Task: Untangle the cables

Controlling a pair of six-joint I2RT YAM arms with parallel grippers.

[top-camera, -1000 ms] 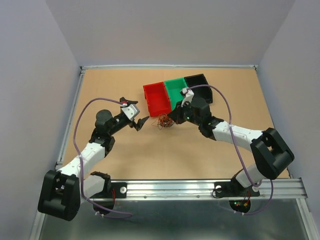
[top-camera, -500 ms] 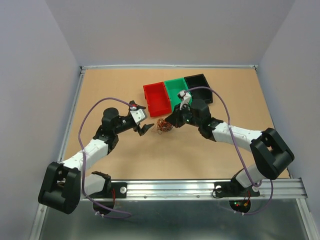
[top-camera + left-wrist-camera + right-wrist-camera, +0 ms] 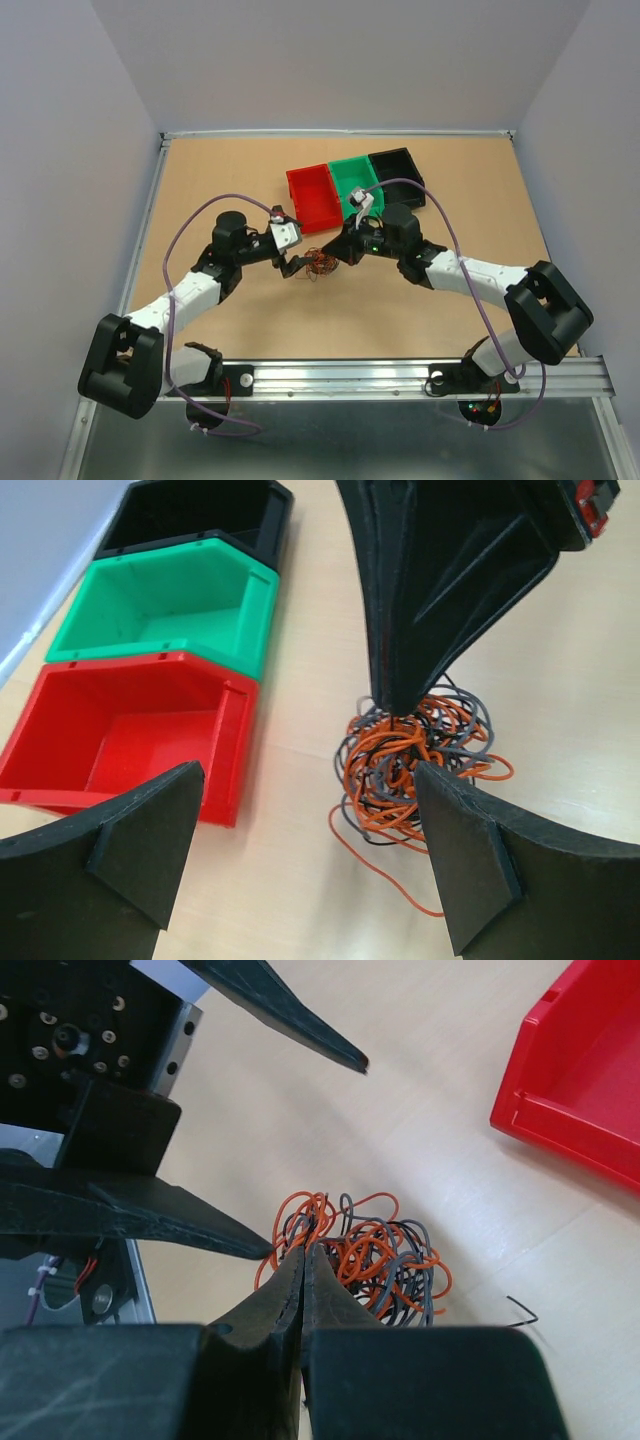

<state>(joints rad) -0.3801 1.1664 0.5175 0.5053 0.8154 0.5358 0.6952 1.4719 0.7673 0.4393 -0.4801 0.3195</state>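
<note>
Tan bench (image 3: 470, 200): cables (image 3: 415, 760) hang in one orange-and-grey knot near the red bin (image 3: 120, 740), not touching it. Right gripper (image 3: 303, 1250) is pinched fully closed on the knot's top strands. Left gripper (image 3: 308, 780) is spread wide, reaching the knot's edge with one finger and holding nothing.

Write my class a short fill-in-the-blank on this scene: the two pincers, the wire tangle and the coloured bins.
1. The left pincer is wide ___, holding nothing.
2. The right pincer is ___ on the cables.
3. Of the three bins in a row, the middle bin is coloured ___.
Missing words: open; shut; green.
</note>
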